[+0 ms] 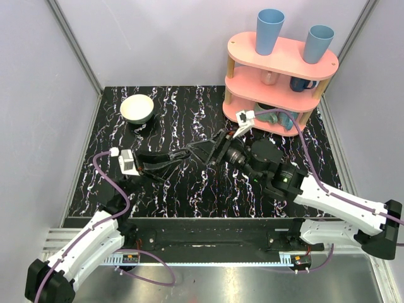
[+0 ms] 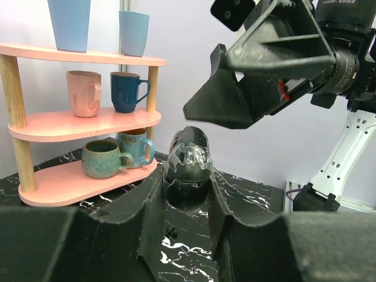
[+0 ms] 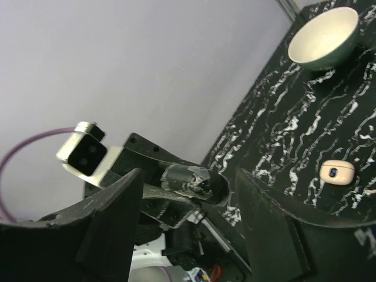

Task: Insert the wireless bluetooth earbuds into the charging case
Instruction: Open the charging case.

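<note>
The left claw (image 2: 188,173) was pinched shut, any earbud hidden, the right claw (image 3: 189,176) gaped empty by it, so a slow, centred handover seemed wise, the case (image 3: 336,171) lying near the bowl (image 3: 324,36).

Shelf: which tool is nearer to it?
Right. The right tool sits just off the near-left corner of the shelf. The left tool faces it at mid-table, farther left of the shelf.
</note>
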